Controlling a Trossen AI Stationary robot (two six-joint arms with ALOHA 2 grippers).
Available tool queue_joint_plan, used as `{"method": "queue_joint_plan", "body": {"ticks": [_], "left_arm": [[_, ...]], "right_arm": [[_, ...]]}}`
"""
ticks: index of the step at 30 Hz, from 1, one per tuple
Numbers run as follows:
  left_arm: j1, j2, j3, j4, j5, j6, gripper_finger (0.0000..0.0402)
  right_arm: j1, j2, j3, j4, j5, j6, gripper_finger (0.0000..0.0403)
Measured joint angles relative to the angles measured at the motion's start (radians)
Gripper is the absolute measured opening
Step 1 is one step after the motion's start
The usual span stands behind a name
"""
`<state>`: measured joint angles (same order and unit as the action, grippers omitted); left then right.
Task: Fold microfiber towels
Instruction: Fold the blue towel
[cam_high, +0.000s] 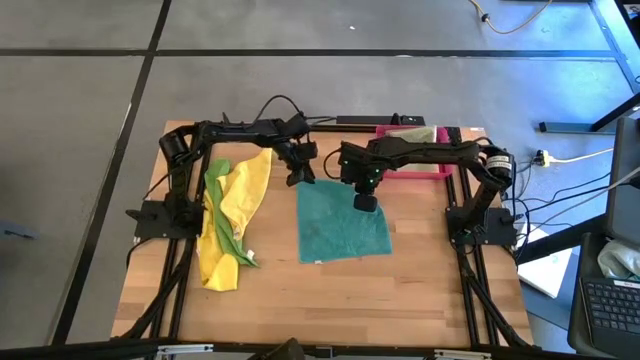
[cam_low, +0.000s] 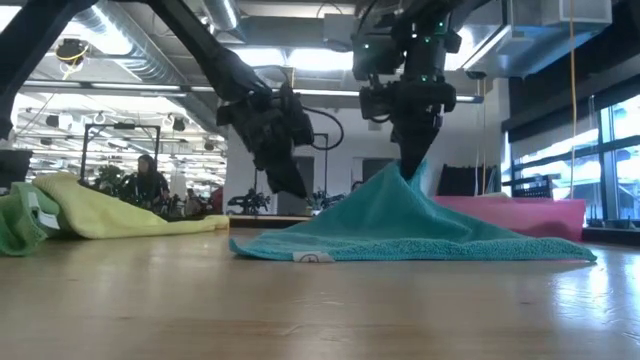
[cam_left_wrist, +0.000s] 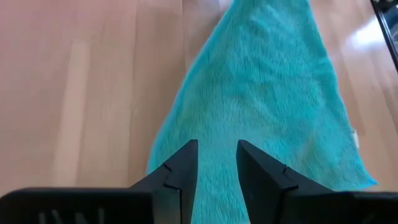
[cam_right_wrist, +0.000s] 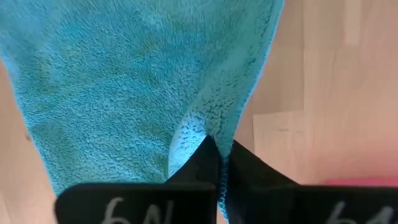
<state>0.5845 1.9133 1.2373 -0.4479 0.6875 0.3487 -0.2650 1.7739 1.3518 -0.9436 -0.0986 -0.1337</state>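
Wooden table (cam_high: 330, 290), light planks, sits on grey floor with dark seams. Pink-red tray (cam_high: 420, 172) at table's 1 o'clock edge, something pale resting in it; in low view tray (cam_low: 520, 213) shows as a low pink wall at 3 o'clock. Laptop (cam_high: 605, 300) at 4 o'clock off the table. Person (cam_low: 147, 180) in the room beyond, at 9 o'clock in low view.
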Motion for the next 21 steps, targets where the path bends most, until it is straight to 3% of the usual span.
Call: {"method": "queue_joint_plan", "body": {"ticks": [12, 21], "left_arm": [[-0.063, 0.0, 0.0, 0.157, -0.118, -0.005, 0.0103], [-0.075, 0.022, 0.001, 0.159, -0.094, -0.008, 0.0103]], "right_arm": [[0.009, -0.038, 0.0, 0.037, -0.004, 0.007, 0.0006], [0.011, -0.038, 0.0, 0.035, 0.001, 0.024, 0.0005]]}}
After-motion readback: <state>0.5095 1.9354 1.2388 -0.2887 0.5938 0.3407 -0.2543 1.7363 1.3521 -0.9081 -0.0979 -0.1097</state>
